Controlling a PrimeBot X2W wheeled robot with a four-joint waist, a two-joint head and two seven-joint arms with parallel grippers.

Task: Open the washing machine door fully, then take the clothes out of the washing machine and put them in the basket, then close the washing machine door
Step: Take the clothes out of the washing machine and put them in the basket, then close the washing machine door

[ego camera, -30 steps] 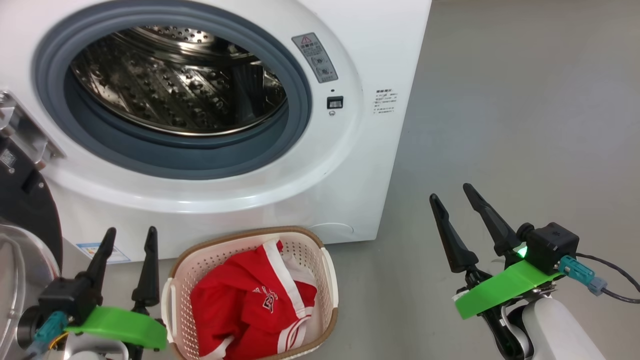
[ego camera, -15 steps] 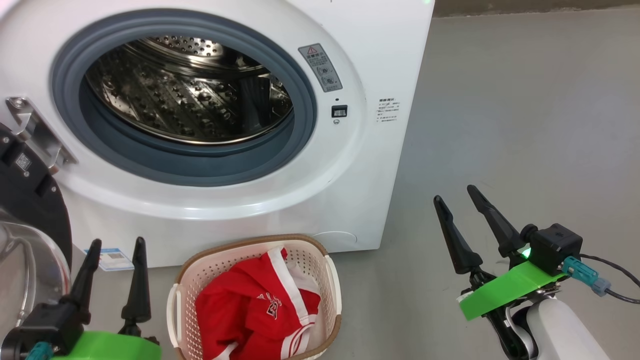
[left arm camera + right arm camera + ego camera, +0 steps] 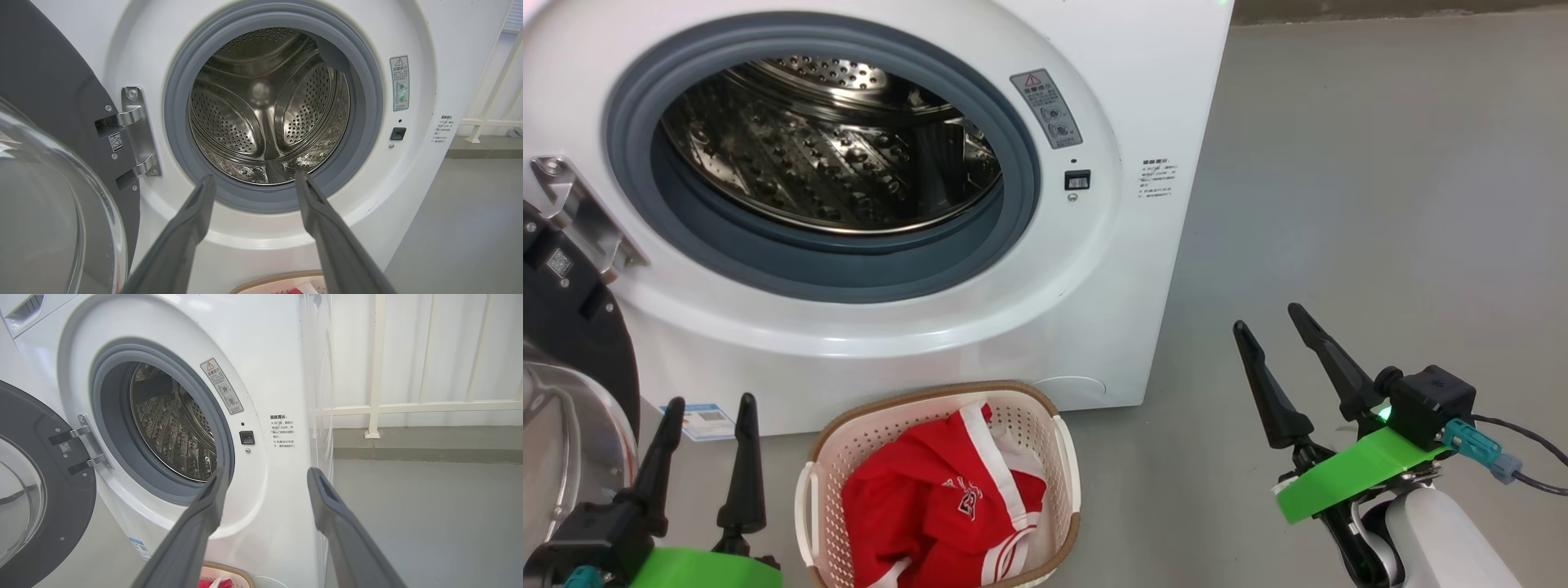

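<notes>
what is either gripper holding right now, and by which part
Nothing is held. The left gripper and the right gripper are both open and empty; the clothes lie in the basket.

The washing machine point(image 3: 980, 351) is white, with a grey ring point(image 3: 817, 278) round a shiny silver drum point(image 3: 792, 171) dotted with little holes. The washing machine door point(image 3: 572, 343) has a black frame. The basket point(image 3: 931, 394) is cream with tiny holes and a brown rim. The clothes point(image 3: 915, 506) are red with white stripes. The floor point(image 3: 1380, 204) is grey.
</notes>
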